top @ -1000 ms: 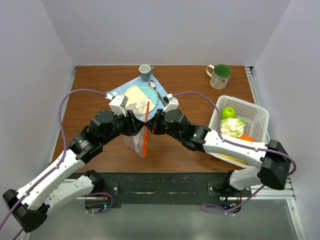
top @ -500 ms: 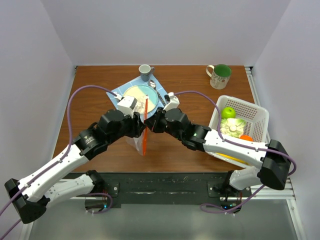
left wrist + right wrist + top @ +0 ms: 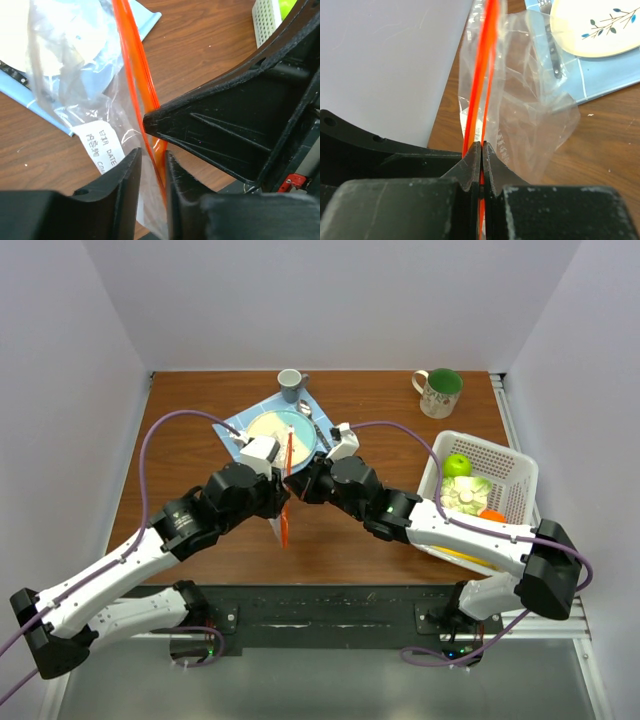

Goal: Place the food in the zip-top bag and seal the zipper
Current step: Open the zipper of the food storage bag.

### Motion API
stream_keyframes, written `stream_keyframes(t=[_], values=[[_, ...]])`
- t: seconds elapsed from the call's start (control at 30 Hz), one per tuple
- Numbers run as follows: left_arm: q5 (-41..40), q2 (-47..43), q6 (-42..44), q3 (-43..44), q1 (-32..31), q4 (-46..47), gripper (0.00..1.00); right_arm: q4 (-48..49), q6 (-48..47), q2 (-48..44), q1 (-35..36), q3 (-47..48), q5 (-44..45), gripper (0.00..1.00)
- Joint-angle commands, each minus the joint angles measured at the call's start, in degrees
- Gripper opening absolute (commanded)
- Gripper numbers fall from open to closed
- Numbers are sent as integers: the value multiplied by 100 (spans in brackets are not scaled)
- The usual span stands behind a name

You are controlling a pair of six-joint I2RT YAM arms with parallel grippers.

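While the right gripper [image 3: 481,145] clamps the zipper [image 3: 482,75], the left gripper [image 3: 153,152] has narrowed its jaws, still gapped, around it; food [image 3: 457,464] at three o'clock stays unbagged.

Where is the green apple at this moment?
In the top view the green apple lies at the right, inside the white basket, beside the leafy piece.

The scene is lit brightly and evenly from above, and only soft, faint shadows are cast on the worktop [image 3: 200,390] beneath the arms. Pale highlights are caught on the crinkled zip-top bag [image 3: 535,115] in the wrist views. The right gripper [image 3: 481,147] is rendered dark and slightly soft up close; no marked motion blur is seen.
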Motion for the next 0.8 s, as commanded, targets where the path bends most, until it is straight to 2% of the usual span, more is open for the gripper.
stream_keyframes(t=[0.0, 0.03, 0.07, 0.17, 0.23, 0.27, 0.37, 0.47, 0.57, 0.6, 0.67, 0.77], values=[[-617, -15, -83, 243, -10, -134, 22, 233, 59, -21, 28, 192, 24, 0], [-757, 3, -110, 234, -10, -169, 18, 215, 42, -38, 28, 201, 24, 0], [-828, -6, -136, 234, -10, -187, 8, 197, 16, -47, 28, 201, 33, 0], [-1328, -50, -338, 278, -10, -345, 0, -65, -116, -82, 28, 254, 164, 0], [-1549, -164, -435, 322, -10, -459, 0, -417, -213, -109, 28, 289, 383, 0], [-1550, -208, -426, 313, -10, -433, 6, -514, -274, -135, 28, 306, 411, 0], [-1541, -340, -470, 287, -10, -380, 7, -857, -450, -179, 28, 359, 612, 0], [-1637, -384, -592, 252, -10, -407, 0, -1252, -651, -101, 19, 604, 797, 0], [-2093, -454, -803, 365, -10, -713, 0, -2085, -932, 75, 11, 1069, 1200, 0], [-2268, -533, -1030, 427, -10, -853, 0, -2601, -995, 206, -7, 1176, 1628, 0], [-2778, -656, -1321, 612, -10, -1258, 0, -2869, -1196, 286, -103, 1177, 1852, 0], [-3009, -929, -1288, 665, -10, -1330, 0, -2634, -1373, 313, -560, 897, 1327, 0]])
